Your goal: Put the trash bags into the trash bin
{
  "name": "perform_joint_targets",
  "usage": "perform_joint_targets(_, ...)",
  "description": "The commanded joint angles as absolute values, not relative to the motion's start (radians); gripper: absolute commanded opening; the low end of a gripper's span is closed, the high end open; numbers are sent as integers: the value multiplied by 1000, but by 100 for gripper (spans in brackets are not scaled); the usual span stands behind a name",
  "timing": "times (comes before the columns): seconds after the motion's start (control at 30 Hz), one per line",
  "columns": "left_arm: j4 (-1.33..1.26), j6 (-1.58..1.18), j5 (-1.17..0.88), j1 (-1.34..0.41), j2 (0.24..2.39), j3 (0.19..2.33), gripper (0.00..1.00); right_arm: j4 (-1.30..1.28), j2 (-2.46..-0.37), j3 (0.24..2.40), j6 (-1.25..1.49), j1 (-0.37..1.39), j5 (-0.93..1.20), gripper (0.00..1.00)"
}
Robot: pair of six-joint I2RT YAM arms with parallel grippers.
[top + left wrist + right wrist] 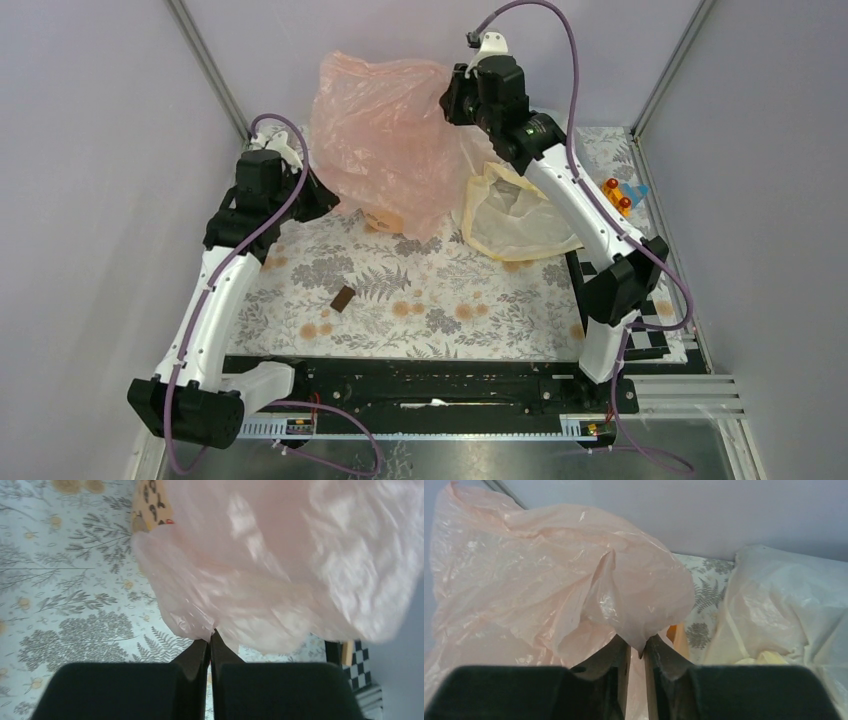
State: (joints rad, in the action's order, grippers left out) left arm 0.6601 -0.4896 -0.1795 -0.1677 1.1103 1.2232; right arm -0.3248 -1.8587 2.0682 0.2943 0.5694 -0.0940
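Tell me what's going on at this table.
A thin, crinkled pale-pink plastic bag hangs raised between the two arms, above the floral table. The left gripper is shut on its edge. The right gripper has its jaws slightly apart with film between them. The round peach-orange plastic bucket sits mostly hidden beneath the bag.

Two arms are showing: one left arm (pixel 215 300), one right arm (pixel 575 195) — and one pink bag (pixel 385 140), one cream bag (pixel 510 215), one bucket (pixel 149 505) and one small brown piece (pixel 343 298) are showing too.
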Motion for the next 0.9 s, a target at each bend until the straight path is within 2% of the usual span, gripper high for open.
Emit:
perform_joint_targets(0.0, 566, -471, -337, -151, 1083, 1231, 0, -324, -1814, 2121, 241, 569, -194, 26)
perform_joint_targets(0.03, 561, -477, -373, -147, 1077, 1235, 0, -323, -1803, 2121, 233, 569, -206, 32)
perform_joint_targets(0.07, 555, -486, -400, -144, 1072, 1239, 0, -322, -1790, 2121, 224, 569, -209, 42)
perform_joint_targets(0.13, 542, -503, -458, -140, 1066, 1258, 0, -321, -1774, 2127, 213, 569, -207, 77)
perform_joint_targets(0.17, 539, -510, -480, -140, 1066, 1269, 0, -321, -1769, 2133, 209, 568, -201, 81)
perform_joint_targets(0.2, 540, -515, -500, -137, 1067, 1279, 0, -321, -1765, 2139, 199, 569, -184, 82)
perform_joint_targets(0.3, 541, -528, -556, -134, 1075, 1301, 0, -316, -1761, 2155, 174, 570, -114, 77)
perform_joint_targets(0.43, 546, -529, -569, -127, 1077, 1309, 0, -287, -1793, 2170, 149, 593, -15, 58)
perform_joint_targets(0.67, 569, -524, -477, -78, 1016, 1341, 0, -367, -1989, 2320, 95, 666, -13, 5)
perform_joint_targets(0.7, 568, -523, -458, -74, 997, 1346, 0, -375, -2015, 2335, 92, 673, -14, 0)
perform_joint_targets(0.87, 561, -544, -496, -69, 947, 1374, 0, -394, -2131, 2375, 52, 704, -64, 0)
